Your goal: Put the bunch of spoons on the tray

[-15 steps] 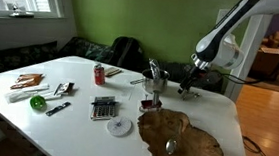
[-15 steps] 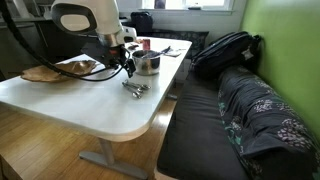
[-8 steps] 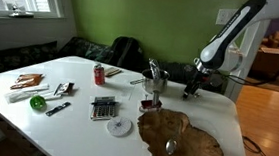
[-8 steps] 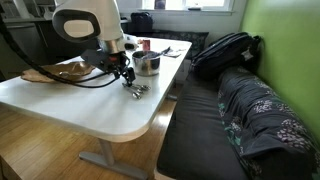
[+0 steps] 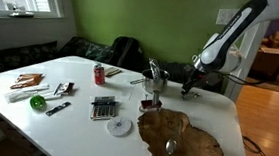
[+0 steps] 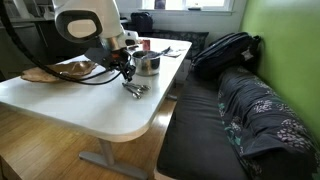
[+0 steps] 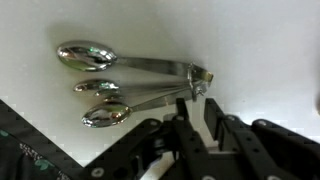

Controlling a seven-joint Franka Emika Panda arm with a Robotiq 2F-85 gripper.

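Note:
The bunch of spoons point(image 7: 125, 85) lies flat on the white table, four shiny bowls fanned out from a joined ring end point(image 7: 197, 78). In an exterior view the bunch of spoons point(image 6: 135, 89) sits near the table's edge. My gripper point(image 7: 196, 104) hangs right over the ring end, its fingers point(image 7: 183, 112) drawn close with a narrow strip of table showing between them; nothing is visibly clamped. In both exterior views the gripper point(image 5: 186, 91) point(image 6: 127, 76) is low at the table. The tray point(image 5: 200, 143) point(image 6: 55, 71), a dark wavy-edged wooden slab, lies apart from the bunch and carries a lone spoon point(image 5: 170, 147).
A metal pot with a utensil in it stands beside the gripper. A red can point(image 5: 100, 75), a calculator point(image 5: 103, 107), a white disc point(image 5: 121, 126) and a green object point(image 5: 38, 102) lie farther along the table. A black backpack point(image 6: 225, 50) rests on the bench beside it.
My gripper has come down over the joined end of the spoons, and its jaws have narrowed from wide open to a slim gap. The spoons have not moved.

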